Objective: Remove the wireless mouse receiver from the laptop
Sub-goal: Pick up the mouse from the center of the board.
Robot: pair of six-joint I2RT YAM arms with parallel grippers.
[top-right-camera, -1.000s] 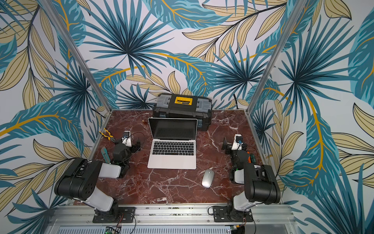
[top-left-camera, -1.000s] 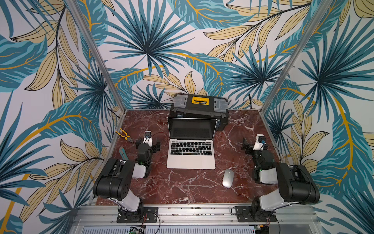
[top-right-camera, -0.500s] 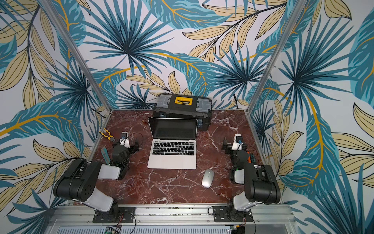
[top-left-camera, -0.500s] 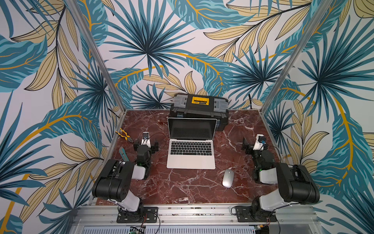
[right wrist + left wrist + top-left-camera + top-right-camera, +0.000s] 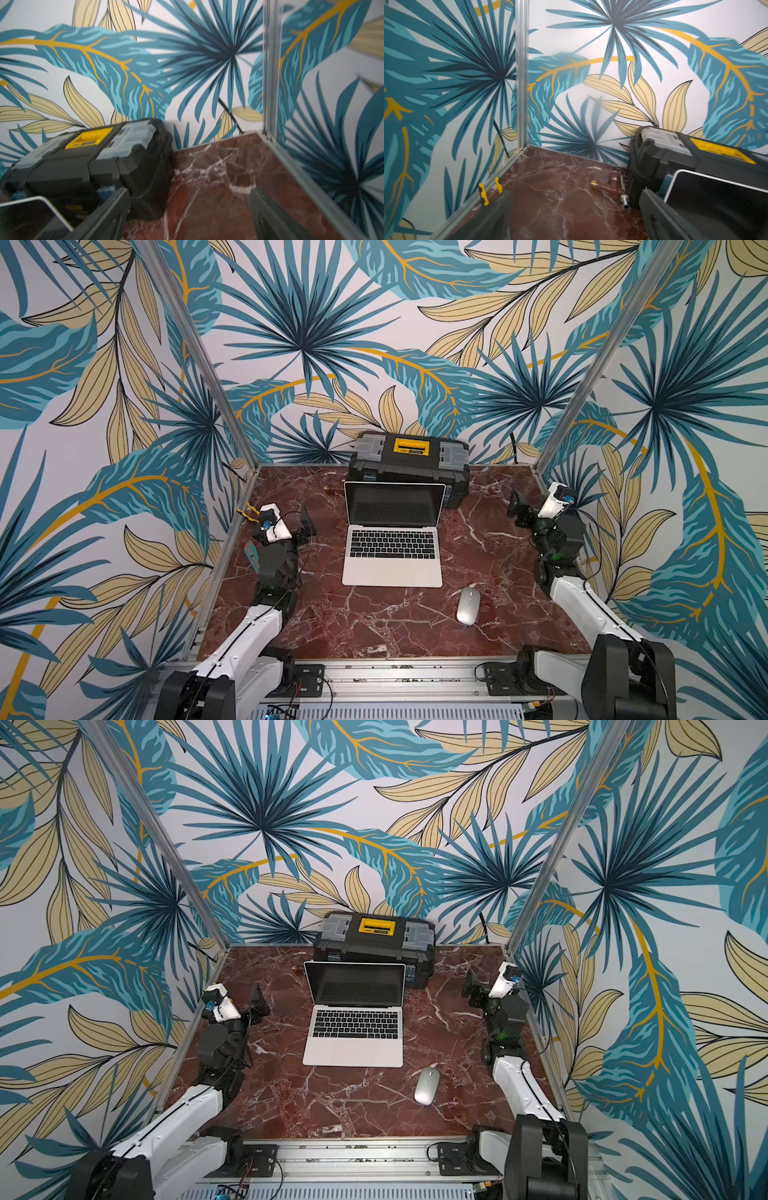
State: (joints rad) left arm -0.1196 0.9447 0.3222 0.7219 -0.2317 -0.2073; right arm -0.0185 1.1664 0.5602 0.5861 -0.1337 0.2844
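Observation:
The silver-grey laptop lies open in the middle of the red marble table, screen dark. Its screen edge shows in the left wrist view and its corner in the right wrist view. The wireless mouse receiver cannot be made out in any view. My left gripper hovers left of the laptop, open, with only bare table between its fingers. My right gripper hovers right of the laptop, open and empty.
A black toolbox with a yellow handle stands just behind the laptop. A silver mouse lies front right. Small metal fittings lie left of the toolbox. Yellow-handled pliers rest at the left wall.
Both arms have unfolded from a tucked pose and stretched out. The right gripper has moved toward the back of the table; the left has shifted slightly. Both wrist views are blurred.

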